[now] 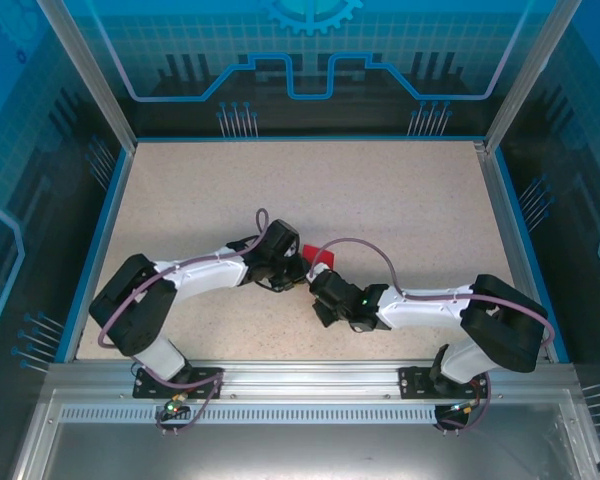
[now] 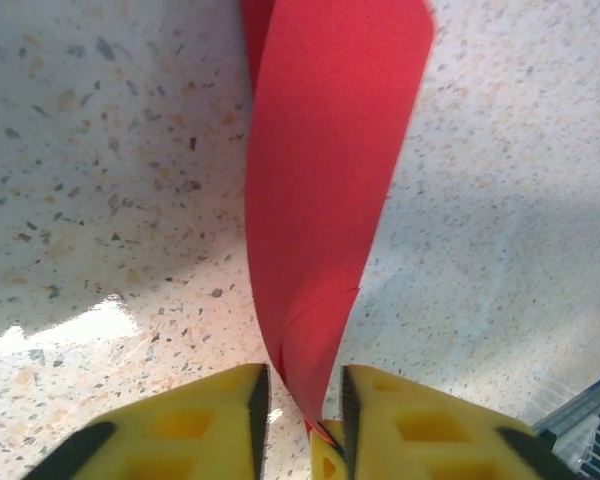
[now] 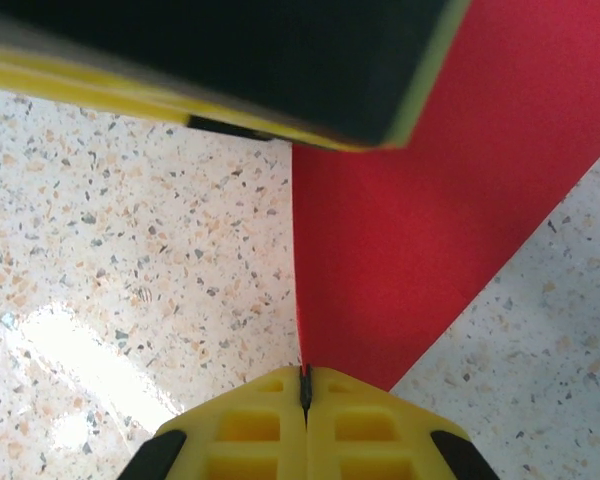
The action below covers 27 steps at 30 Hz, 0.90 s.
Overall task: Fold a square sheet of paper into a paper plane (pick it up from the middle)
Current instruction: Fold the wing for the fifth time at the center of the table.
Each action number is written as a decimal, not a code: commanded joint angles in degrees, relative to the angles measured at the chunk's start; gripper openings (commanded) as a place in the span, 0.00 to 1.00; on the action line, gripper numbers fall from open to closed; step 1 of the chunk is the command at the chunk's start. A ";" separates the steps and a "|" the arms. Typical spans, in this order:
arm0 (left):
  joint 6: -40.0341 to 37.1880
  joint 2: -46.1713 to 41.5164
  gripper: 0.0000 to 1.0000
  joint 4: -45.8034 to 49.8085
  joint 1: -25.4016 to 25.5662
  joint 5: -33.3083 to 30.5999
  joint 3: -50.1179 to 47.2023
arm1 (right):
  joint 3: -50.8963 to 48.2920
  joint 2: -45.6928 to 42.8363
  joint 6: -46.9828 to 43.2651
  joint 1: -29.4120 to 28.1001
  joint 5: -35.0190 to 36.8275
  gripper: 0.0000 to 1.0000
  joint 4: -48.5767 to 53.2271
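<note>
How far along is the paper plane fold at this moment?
Late stage. Done: the red sheet looks doubled over, with two layers showing in the left wrist view. In hand: the right tool is pinched shut on its edge, and the left tool stands open around it. Left: the wing folds, since a pointed dart shape already shows.
</note>
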State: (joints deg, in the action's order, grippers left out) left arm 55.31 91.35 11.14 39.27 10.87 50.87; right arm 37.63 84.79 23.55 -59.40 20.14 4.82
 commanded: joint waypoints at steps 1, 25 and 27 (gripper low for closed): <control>1.28 -4.54 0.40 4.79 -0.14 -4.45 -0.22 | -0.22 0.90 0.71 0.90 -2.55 0.00 -3.68; 2.71 -6.13 0.68 -4.71 -3.65 0.39 -5.37 | -0.61 2.36 -2.83 0.16 -5.96 0.08 -6.69; 1.80 -3.38 0.63 -4.76 -3.66 1.23 -3.81 | -1.04 1.72 -2.64 0.25 -5.31 0.09 -6.59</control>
State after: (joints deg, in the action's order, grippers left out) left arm 59.40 85.38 9.65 35.73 7.49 44.12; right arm 37.39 88.29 20.93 -58.63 13.13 -2.11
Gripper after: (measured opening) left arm 0.647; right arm 0.086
